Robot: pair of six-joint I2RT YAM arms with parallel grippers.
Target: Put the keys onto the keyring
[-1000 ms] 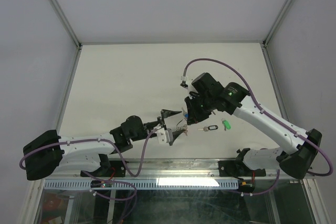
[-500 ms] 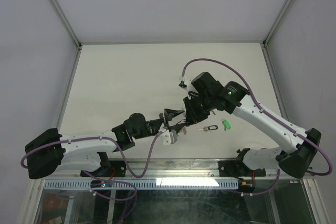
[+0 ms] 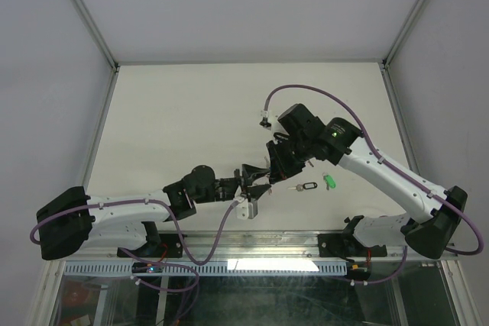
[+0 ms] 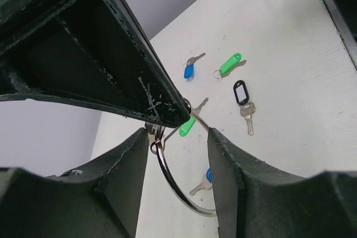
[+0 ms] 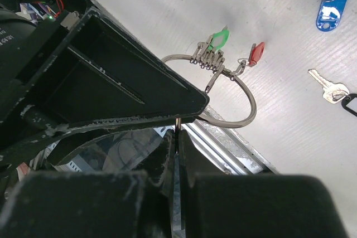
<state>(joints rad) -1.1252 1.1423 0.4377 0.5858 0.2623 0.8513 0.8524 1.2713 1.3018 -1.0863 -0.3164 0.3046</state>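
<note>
My right gripper (image 5: 177,137) is shut on the thin silver keyring (image 5: 249,107), which hangs in the air with a green-capped key (image 5: 218,38) and a red-capped key (image 5: 256,53) on it. My left gripper (image 4: 179,154) is open with one finger on each side of the keyring (image 4: 170,185); I cannot tell if they touch it. In the top view the two grippers (image 3: 256,181) (image 3: 273,168) meet near the table's front middle. Loose on the table lie a blue key (image 4: 189,71), a green tag (image 4: 230,64), a black-tagged key (image 4: 241,93) and another blue key (image 4: 207,176).
The black-tagged key (image 3: 306,186) and green tag (image 3: 330,182) lie just right of the grippers. The table's front metal rail (image 5: 223,140) runs close under the ring. White walls with metal posts (image 3: 99,43) enclose the table.
My left gripper has partly closed and now straddles the ring. The right gripper has stayed almost still, holding the ring.
</note>
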